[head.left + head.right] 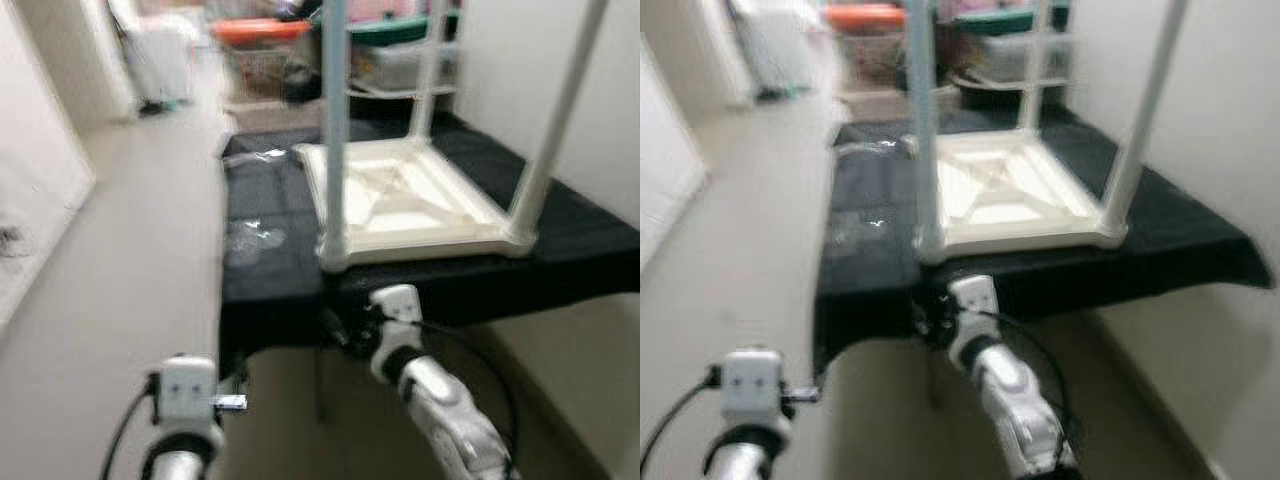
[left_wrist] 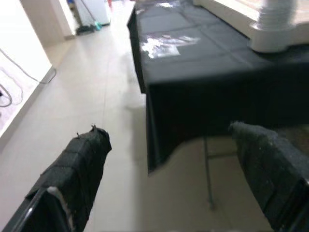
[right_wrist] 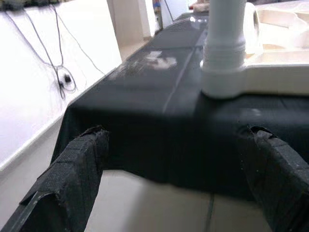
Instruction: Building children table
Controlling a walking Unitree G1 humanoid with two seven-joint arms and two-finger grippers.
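Observation:
A white children's table top [image 1: 400, 205] lies upside down on a work table draped in black cloth [image 1: 270, 280]. Three of its legs show, standing up: a pale near-left leg [image 1: 335, 130], a near-right leg [image 1: 555, 130] and a far leg [image 1: 430, 75]. My right gripper [image 3: 174, 164] is open, low in front of the cloth's near edge, facing the near-left leg's socket [image 3: 222, 72]. The left gripper [image 2: 169, 164] is open too, held lower and further left, over the floor off the work table's near-left corner. Both hold nothing.
Clear plastic bags [image 1: 250, 238] lie on the cloth left of the white top. Storage bins with an orange lid [image 1: 260, 30] and a green lid [image 1: 400, 30] stand behind. A white wall [image 1: 560, 60] runs along the right. Open floor [image 1: 130, 260] stretches to the left.

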